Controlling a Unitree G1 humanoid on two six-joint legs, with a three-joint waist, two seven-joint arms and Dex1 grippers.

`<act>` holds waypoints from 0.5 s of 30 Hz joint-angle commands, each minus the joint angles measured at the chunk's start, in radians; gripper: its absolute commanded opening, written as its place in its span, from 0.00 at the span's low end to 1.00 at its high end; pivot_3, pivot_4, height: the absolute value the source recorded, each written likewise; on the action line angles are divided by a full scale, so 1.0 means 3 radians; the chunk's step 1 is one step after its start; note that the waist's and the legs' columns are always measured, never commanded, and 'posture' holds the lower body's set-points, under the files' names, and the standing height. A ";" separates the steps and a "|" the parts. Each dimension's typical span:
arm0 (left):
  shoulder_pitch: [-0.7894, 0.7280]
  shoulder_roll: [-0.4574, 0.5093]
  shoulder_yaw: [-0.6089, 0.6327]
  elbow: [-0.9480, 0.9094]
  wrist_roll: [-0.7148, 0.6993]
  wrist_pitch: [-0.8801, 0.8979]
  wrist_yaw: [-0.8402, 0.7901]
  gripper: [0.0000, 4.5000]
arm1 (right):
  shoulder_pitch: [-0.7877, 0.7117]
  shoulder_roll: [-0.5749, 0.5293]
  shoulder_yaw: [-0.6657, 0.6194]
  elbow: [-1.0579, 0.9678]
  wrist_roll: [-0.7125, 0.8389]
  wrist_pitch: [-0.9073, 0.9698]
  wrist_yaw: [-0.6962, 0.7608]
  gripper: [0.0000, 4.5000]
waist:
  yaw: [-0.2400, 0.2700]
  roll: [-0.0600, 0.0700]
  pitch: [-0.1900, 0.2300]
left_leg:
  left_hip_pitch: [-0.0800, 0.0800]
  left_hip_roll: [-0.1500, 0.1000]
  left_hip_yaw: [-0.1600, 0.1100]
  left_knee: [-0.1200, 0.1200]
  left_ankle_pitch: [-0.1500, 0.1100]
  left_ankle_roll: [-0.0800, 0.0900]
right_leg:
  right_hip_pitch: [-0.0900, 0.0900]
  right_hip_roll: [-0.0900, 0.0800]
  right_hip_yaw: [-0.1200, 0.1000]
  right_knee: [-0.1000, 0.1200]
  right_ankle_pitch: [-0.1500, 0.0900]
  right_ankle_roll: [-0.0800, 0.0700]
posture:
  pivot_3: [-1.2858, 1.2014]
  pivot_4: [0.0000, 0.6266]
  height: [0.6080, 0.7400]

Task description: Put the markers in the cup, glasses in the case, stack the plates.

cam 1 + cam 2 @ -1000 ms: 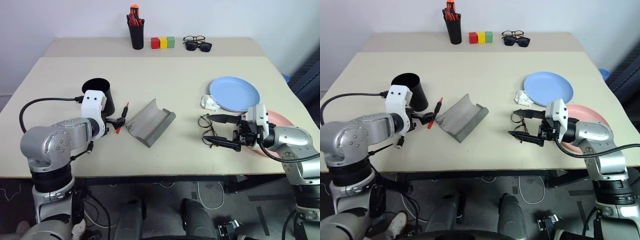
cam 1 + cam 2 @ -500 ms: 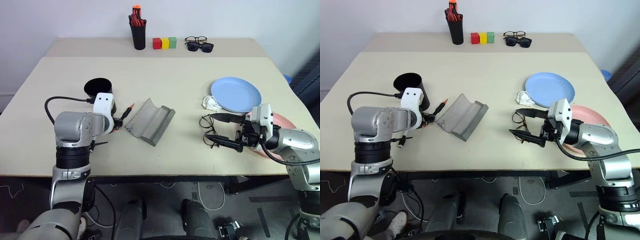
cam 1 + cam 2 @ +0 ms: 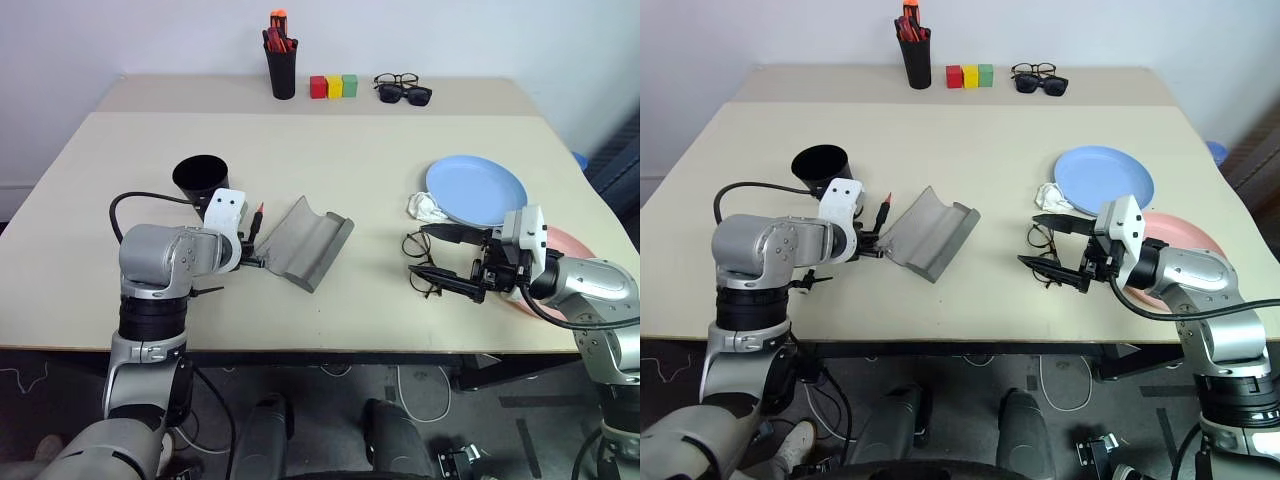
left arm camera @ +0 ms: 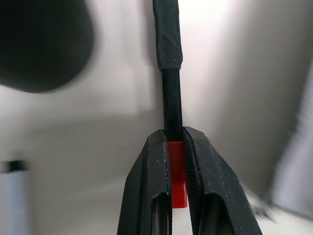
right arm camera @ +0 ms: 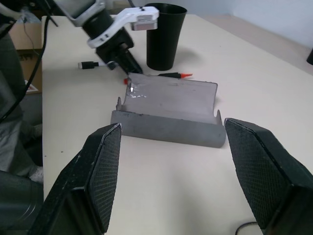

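Note:
My left gripper (image 4: pixel 174 134) is shut on the red end of a slim red and black marker (image 3: pixel 255 222), low over the table between the black cup (image 3: pixel 200 178) and the open grey case (image 3: pixel 303 243). The marker's far end points away from me, beside the case's edge. The wire-frame glasses (image 3: pixel 420 268) lie on the table at the right. My right gripper (image 3: pixel 428 255) stands open in the air, well above the table. Behind it sits the light blue plate (image 3: pixel 476 190), and the pink plate (image 3: pixel 570 247) lies partly under my right arm.
At the back edge stand a narrow black pen holder (image 3: pixel 281 65) with red and orange pens, three coloured blocks (image 3: pixel 331 85) and dark sunglasses with another pair (image 3: pixel 402 90). A crumpled white piece (image 3: pixel 421 207) lies by the blue plate.
My left gripper has gone from open to shut on the marker and has sunk a little toward the case. The right gripper has stayed where it was, open in the air above the table.

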 commanded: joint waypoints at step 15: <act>0.0565 0.0686 -0.0412 -0.1488 0.0675 -0.2733 -0.0095 0.01 | -0.0335 0.0125 0.0052 0.0316 -0.0062 -0.0177 0.0036 0.76 | 0.0006 -0.0002 0.0004 | -0.0008 0.0002 0.0002 -0.0001 0.0000 -0.0001 | -0.0002 0.0000 0.0000 -0.0015 0.0004 -0.0007 | 0.52 0.24 1.00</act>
